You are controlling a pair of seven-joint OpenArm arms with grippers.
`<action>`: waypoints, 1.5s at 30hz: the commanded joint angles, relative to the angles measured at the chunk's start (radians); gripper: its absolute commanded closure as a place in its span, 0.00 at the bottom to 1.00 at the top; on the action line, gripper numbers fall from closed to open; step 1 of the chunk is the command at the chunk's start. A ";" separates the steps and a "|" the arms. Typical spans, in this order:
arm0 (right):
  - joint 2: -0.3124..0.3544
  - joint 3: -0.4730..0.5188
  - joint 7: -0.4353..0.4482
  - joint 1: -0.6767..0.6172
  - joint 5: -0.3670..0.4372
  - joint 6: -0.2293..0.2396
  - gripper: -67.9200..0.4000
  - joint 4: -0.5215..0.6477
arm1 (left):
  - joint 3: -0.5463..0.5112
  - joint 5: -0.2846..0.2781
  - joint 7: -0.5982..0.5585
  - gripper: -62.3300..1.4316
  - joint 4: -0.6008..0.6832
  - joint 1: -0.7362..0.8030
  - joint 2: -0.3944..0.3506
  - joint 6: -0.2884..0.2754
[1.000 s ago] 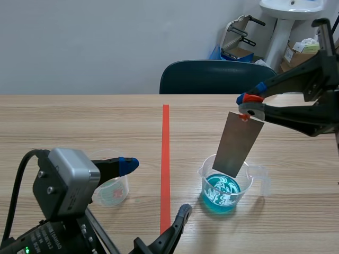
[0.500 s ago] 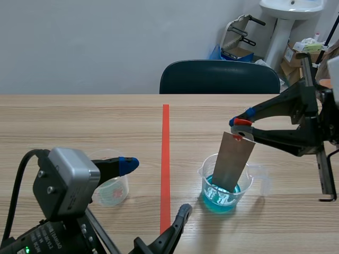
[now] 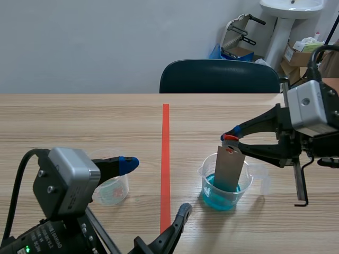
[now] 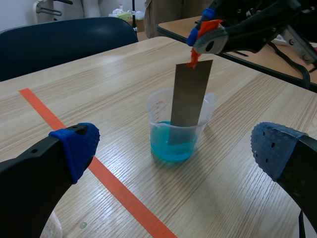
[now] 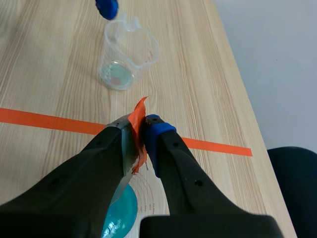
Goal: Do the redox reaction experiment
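Metal strip (image 3: pixel 229 169), pinched by level right fingers (image 5: pixel 163 148), dips into the beaker (image 3: pixel 209 182); left fingers (image 4: pixel 74 146) gape wide.

Blue liquid (image 3: pixel 220 200), grey metal strip (image 3: pixel 229 168)

Empty beaker (image 3: pixel 114 192) half hidden behind wrist camera (image 3: pixel 66 181); metal strip (image 3: pixel 229 169) lower end obscured in blue liquid (image 3: pixel 219 201).

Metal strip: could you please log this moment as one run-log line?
right gripper: shut on metal strip | strip end: in blue liquid of beaker | left gripper: open, empty
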 commanded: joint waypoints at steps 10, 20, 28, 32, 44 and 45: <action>-0.026 -0.019 0.030 0.056 -0.020 0.008 0.98 -0.058 | 0.002 -0.002 -0.013 0.00 0.013 0.002 0.005 -0.002; -0.026 -0.019 0.030 0.056 -0.020 0.008 0.98 -0.058 | 0.002 -0.002 -0.013 0.00 0.013 0.002 0.005 -0.002; -0.026 -0.019 0.030 0.056 -0.020 0.008 0.98 -0.058 | 0.002 -0.002 -0.013 0.00 0.013 0.002 0.005 -0.002; -0.026 -0.019 0.030 0.056 -0.020 0.008 0.98 -0.058 | 0.002 -0.002 -0.013 0.00 0.013 0.002 0.005 -0.002; -0.026 -0.019 0.029 0.056 -0.020 0.008 0.98 -0.058 | 0.002 -0.002 -0.013 0.00 0.013 0.002 0.005 -0.002; -0.026 -0.019 0.029 0.056 -0.020 0.008 0.98 -0.058 | 0.002 -0.002 -0.013 0.00 0.013 0.002 0.005 -0.002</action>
